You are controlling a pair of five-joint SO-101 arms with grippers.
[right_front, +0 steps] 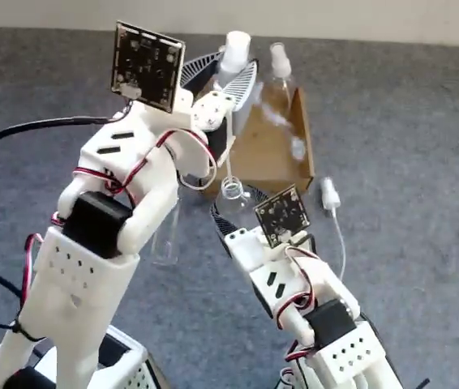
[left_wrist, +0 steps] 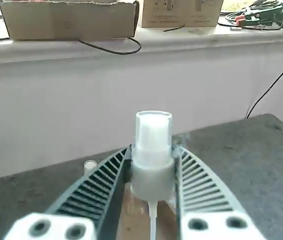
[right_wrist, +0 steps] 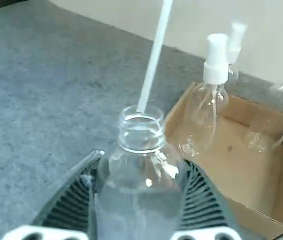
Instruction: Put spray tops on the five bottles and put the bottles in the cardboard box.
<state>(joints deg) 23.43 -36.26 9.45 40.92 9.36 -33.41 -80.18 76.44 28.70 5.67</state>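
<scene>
My left gripper [right_front: 228, 71] [left_wrist: 152, 150] is shut on a white spray top [right_front: 236, 44] [left_wrist: 152, 155], held high over the cardboard box's near left corner. The top's thin tube [right_front: 230, 146] [right_wrist: 154, 55] hangs down into the open neck of a clear bottle [right_front: 231, 193] [right_wrist: 139, 190]. My right gripper [right_front: 233, 207] [right_wrist: 139, 200] is shut on that bottle's body, upright just in front of the cardboard box [right_front: 266, 154] [right_wrist: 231, 165]. Clear bottles with spray tops [right_front: 280, 69] [right_wrist: 206, 100] stand inside the box.
A loose spray top with its tube [right_front: 329, 194] lies on the grey mat right of the box. An uncapped clear bottle [right_front: 165, 235] stands under the left arm, left of the held bottle. A wall and ledge rise behind the table.
</scene>
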